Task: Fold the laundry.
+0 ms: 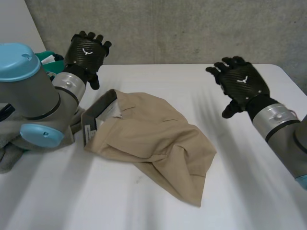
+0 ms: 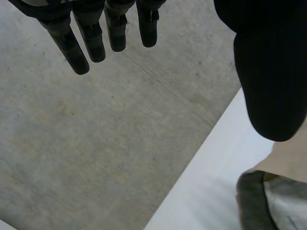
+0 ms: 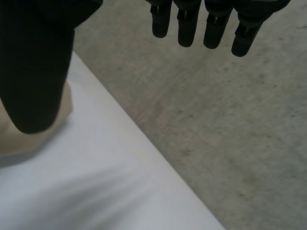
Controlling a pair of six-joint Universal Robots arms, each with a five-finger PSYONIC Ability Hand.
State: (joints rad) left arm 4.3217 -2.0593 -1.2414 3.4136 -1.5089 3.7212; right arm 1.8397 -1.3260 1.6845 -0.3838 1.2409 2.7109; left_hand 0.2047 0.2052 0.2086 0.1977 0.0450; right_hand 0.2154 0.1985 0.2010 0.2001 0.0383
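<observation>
A tan garment (image 1: 148, 139) lies crumpled in the middle of the white worktop (image 1: 240, 191), and neither of my hands touches it. My left hand (image 1: 86, 51) hangs in the air above the far left of the worktop, fingers (image 2: 93, 43) straight and relaxed, holding nothing. My right hand (image 1: 241, 85) hangs above the far right, also released and empty. The garment lies between them and nearer to me than both. Its long axis runs on a slant: the waistband (image 1: 98, 115), with grey lining and a small label showing, is at the left end, just beside my left arm, and the cloth narrows to a bunched point at the near right. My left hand is the nearer one to the waistband; my right hand is well apart from the cloth, with bare worktop between. A heap of grey cloth (image 1: 7, 158) sits at the left edge under my left arm, and something green (image 1: 48, 56) shows behind that arm. Nothing stands between either hand and the garment. I judge that folding has not begun, since the cloth needs spreading flat first.
</observation>
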